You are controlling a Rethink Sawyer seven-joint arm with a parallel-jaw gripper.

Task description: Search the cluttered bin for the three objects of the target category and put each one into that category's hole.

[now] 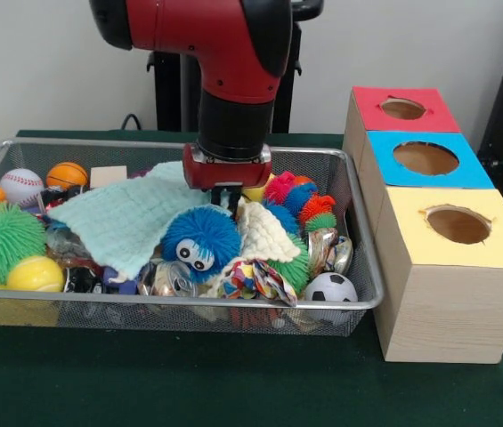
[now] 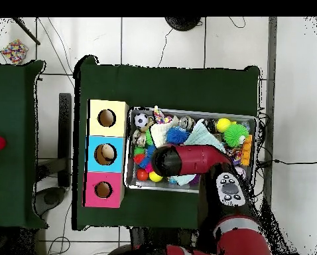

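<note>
The wire mesh bin (image 1: pixel 233 304) sits on the green table, full of toys; it also shows in the overhead view (image 2: pixel 129 149). The blue fuzzy puffball (image 1: pixel 199 240) with googly eyes lies near the bin's middle front, and shows in the overhead view (image 2: pixel 177 135). My gripper (image 1: pixel 226 197) hangs low in the bin, just behind and above the puffball, its tips down among the cloths. In the overhead view my arm (image 2: pixel 188 159) covers it. The red-surround hole (image 1: pixel 402 108) tops the farthest box (image 2: pixel 103 190). The brown monkey plush is hidden.
A pale green cloth (image 1: pixel 126 218) lies over the bin's middle. A green spiky ball (image 1: pixel 2 238), yellow ball (image 1: pixel 35 274), baseball (image 1: pixel 21 185), basketball (image 1: pixel 67 174) and soccer ball (image 1: pixel 330 287) lie around. Blue-surround (image 1: pixel 425 158) and yellow-surround (image 1: pixel 458 224) holes stand nearer.
</note>
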